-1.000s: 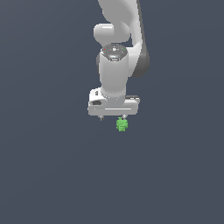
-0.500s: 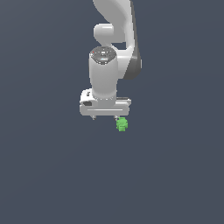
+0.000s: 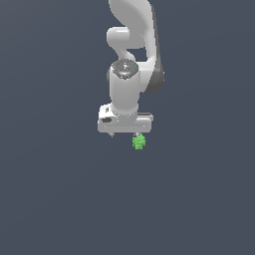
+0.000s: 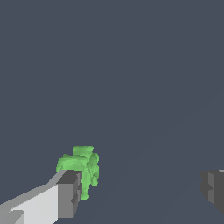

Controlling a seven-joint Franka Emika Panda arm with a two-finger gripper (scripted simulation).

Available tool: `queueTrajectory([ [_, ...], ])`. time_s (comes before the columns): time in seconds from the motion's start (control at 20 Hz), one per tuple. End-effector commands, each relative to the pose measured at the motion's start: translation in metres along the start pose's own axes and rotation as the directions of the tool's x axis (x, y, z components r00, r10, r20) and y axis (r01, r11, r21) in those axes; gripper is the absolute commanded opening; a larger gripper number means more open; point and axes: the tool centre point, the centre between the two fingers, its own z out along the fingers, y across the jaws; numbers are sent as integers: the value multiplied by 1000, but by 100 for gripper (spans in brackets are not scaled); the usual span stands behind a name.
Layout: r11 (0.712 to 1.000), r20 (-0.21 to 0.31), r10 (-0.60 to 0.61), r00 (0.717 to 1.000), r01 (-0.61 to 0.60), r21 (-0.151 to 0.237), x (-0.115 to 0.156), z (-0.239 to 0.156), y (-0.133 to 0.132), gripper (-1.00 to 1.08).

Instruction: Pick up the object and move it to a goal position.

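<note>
In the exterior view, the white Panda arm (image 3: 132, 60) is reaching down from twelve o'clock, its white gripper (image 3: 124, 133) hanging over the plain dark grey-blue tabletop (image 3: 50, 189). The small bright-green knobbly blob (image 3: 139, 142) is sitting just below the gripper's body, toward five o'clock of it. In the wrist view, the fingers (image 4: 69, 193) are standing wide apart, gripping nothing; the green blob (image 4: 81, 168) is lying right against one dark-padded finger, well apart from the other.
</note>
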Motion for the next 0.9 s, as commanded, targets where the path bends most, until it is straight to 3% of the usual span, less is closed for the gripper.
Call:
queueTrajectory([
  [0.0,1000,3,-5,1000,5,4,-7,12,-13,100],
  [0.45,1000,15,-23,1000,23,20,-41,58,-63,100],
  [0.85,999,19,-28,999,28,24,-50,68,-74,100],
])
